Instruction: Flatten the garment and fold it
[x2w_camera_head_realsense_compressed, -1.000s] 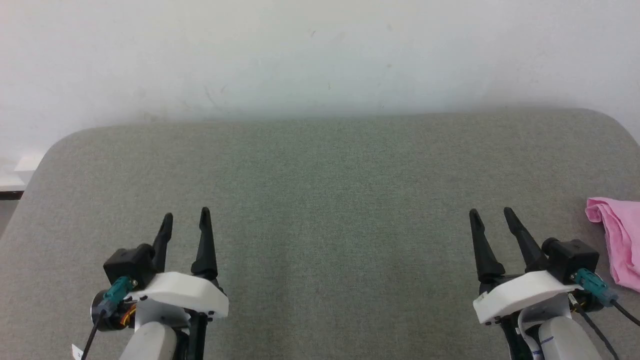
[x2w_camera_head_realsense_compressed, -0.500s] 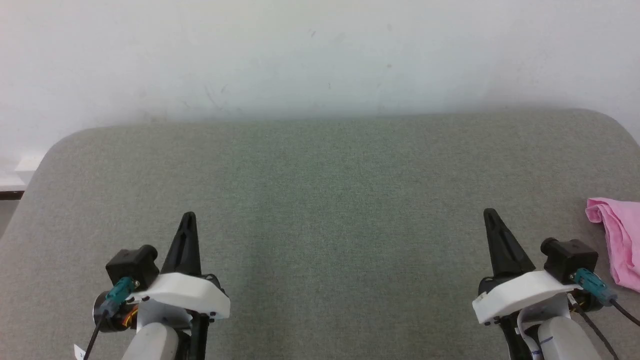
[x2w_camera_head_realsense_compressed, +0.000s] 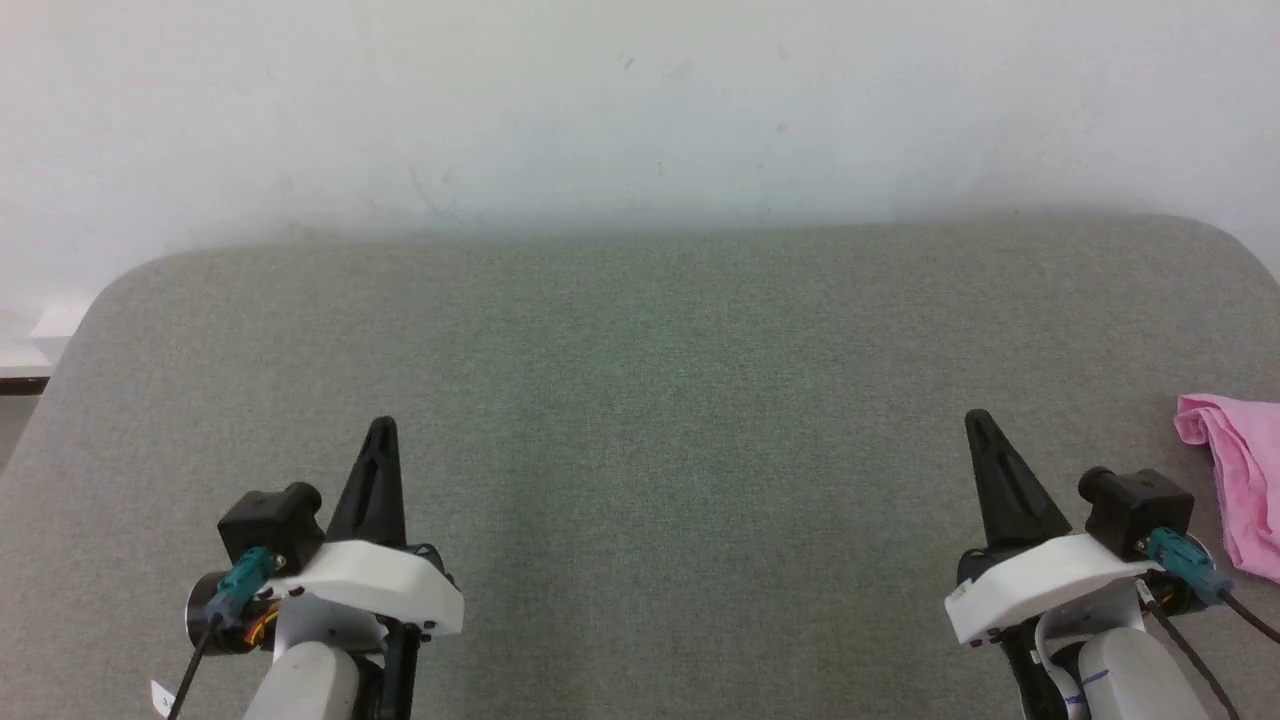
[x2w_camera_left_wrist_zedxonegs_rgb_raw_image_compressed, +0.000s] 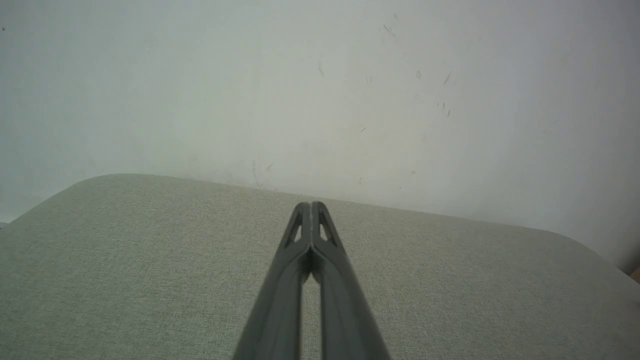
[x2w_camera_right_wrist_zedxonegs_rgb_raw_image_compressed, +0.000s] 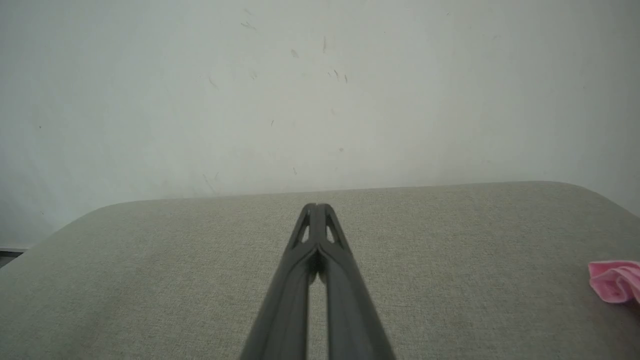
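Observation:
The garment (x2w_camera_head_realsense_compressed: 1243, 480) is a crumpled pink cloth at the right edge of the grey table, partly cut off by the head view's border. A corner of the garment (x2w_camera_right_wrist_zedxonegs_rgb_raw_image_compressed: 615, 281) also shows at the right edge of the right wrist view. My right gripper (x2w_camera_head_realsense_compressed: 977, 422) is shut and empty, hovering left of the cloth and apart from it; its fingertips (x2w_camera_right_wrist_zedxonegs_rgb_raw_image_compressed: 316, 207) meet in the right wrist view. At the lower left my left gripper (x2w_camera_head_realsense_compressed: 382, 428) is shut on nothing, its tips (x2w_camera_left_wrist_zedxonegs_rgb_raw_image_compressed: 311, 205) pressed together above bare fabric.
The table (x2w_camera_head_realsense_compressed: 640, 380) is covered in grey-green fabric with rounded far corners and stands against a white wall (x2w_camera_head_realsense_compressed: 640, 110). A strip of floor and skirting (x2w_camera_head_realsense_compressed: 25, 360) shows past its left edge.
Both grippers went from open to shut, with nothing between the fingers. The arms and the pink cloth stayed in place; the head view shifted very slightly.

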